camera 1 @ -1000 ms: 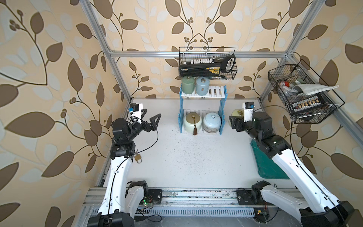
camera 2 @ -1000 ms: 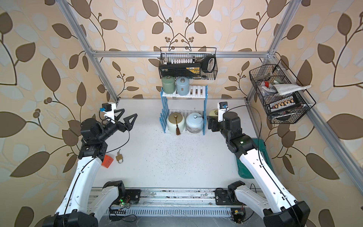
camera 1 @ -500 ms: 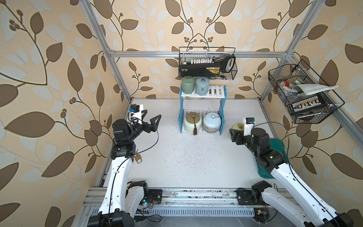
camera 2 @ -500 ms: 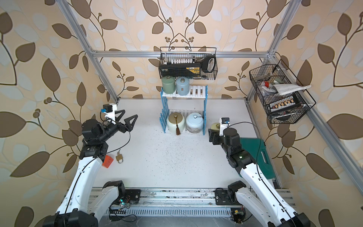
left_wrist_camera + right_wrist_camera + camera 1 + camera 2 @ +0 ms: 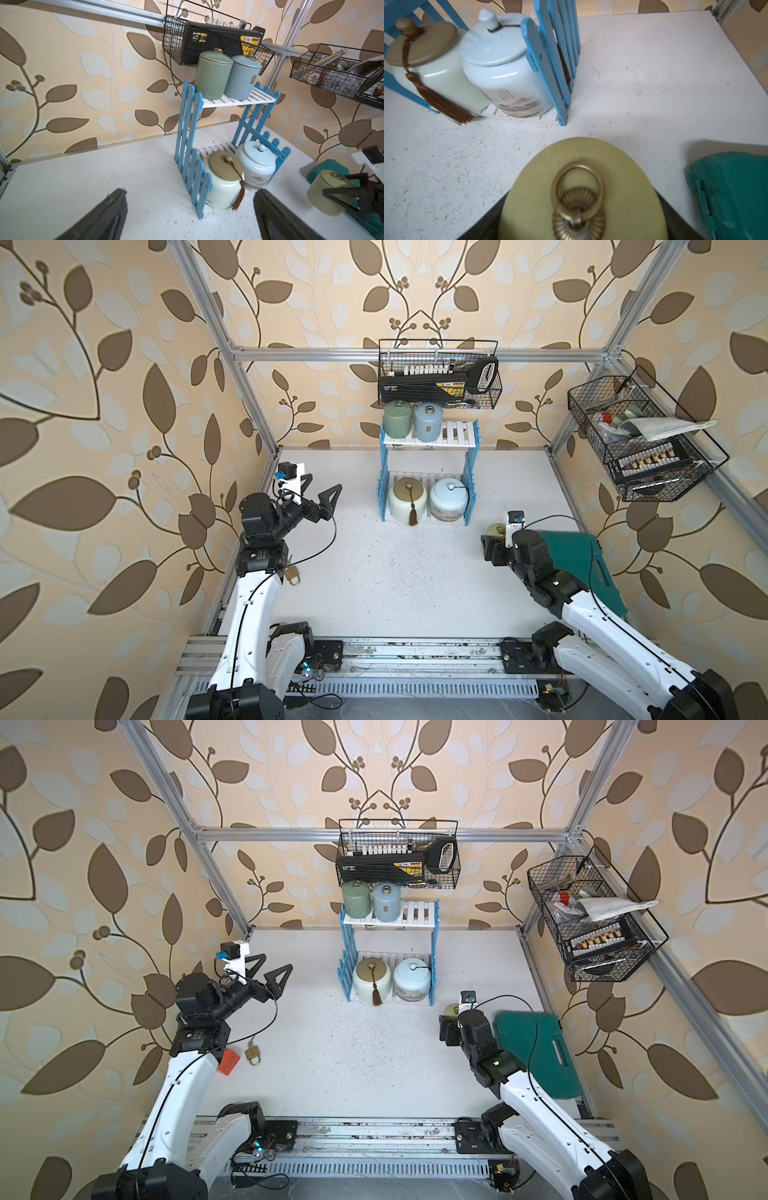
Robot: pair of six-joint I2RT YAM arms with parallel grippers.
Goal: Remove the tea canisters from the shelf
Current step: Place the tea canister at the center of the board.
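The shelf (image 5: pixel 455 435) stands at the back of the table. On its upper board are a dark green tea canister (image 5: pixel 397 420) and a light blue one (image 5: pixel 428 423). The lower board holds a cream canister with a tassel (image 5: pixel 409 495) and a white-blue one (image 5: pixel 448 497). My right gripper (image 5: pixel 492 543) is shut on a yellow-green canister (image 5: pixel 583 187) with a ring lid. It holds it low, to the right of the shelf's front. My left gripper (image 5: pixel 322 489) hangs open and empty, well left of the shelf.
Two black wire baskets hang on the walls, one above the shelf (image 5: pixel 438 377) and one on the right (image 5: pixel 640 439). A green plastic case (image 5: pixel 582 560) lies under the right arm. A padlock (image 5: pixel 293 574) and an orange piece (image 5: pixel 228 1060) lie by the left arm.
My right arm has drawn back from beside the shelf toward the table's front, carrying the yellow-green canister. The left arm has barely moved.
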